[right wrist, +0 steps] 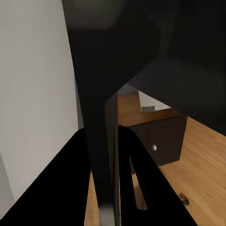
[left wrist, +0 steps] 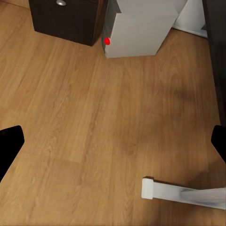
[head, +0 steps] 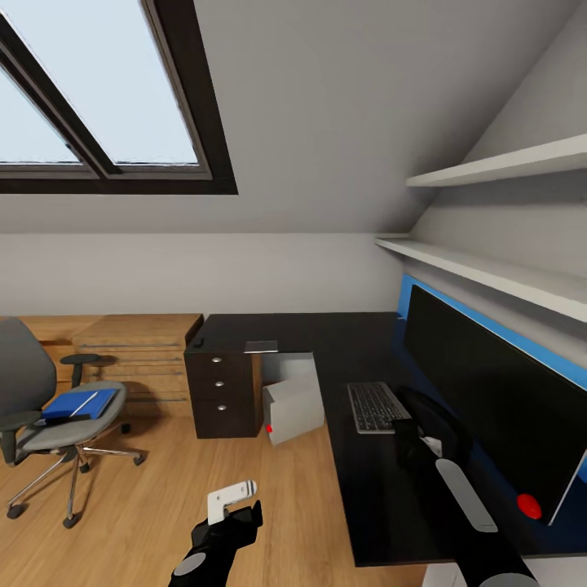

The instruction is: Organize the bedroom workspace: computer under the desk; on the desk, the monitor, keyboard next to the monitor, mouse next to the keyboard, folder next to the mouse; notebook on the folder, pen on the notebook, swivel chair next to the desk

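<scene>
Head view, left to right: the swivel chair point(head: 49, 408) is seen well apart from the table point(head: 359, 489), on the wooden floor point(head: 163, 505). The folder point(head: 77, 403) is laid on its seat, with the pen point(head: 91, 403) resting across it. A wooden cabinet point(head: 139, 350) is set against the wall behind.

The left hand point(head: 240, 518) is held low over bare floor. In the left wrist view its fingers point(left wrist: 9, 146) are spread wide apart, nothing between them.

The notebook point(head: 261, 346) is noted flat on the table's near corner, above the drawers point(head: 222, 395). The computer point(head: 293, 408) is tucked under the table just beside the drawers, turned askew. The keyboard point(head: 375, 406) is held in the right hand over the table top, near the monitor point(head: 497, 408).

The right hand point(head: 412, 436) is placed at the keyboard's near edge. In the right wrist view the thin black panel is clamped between its fingers point(right wrist: 66, 188).
</scene>
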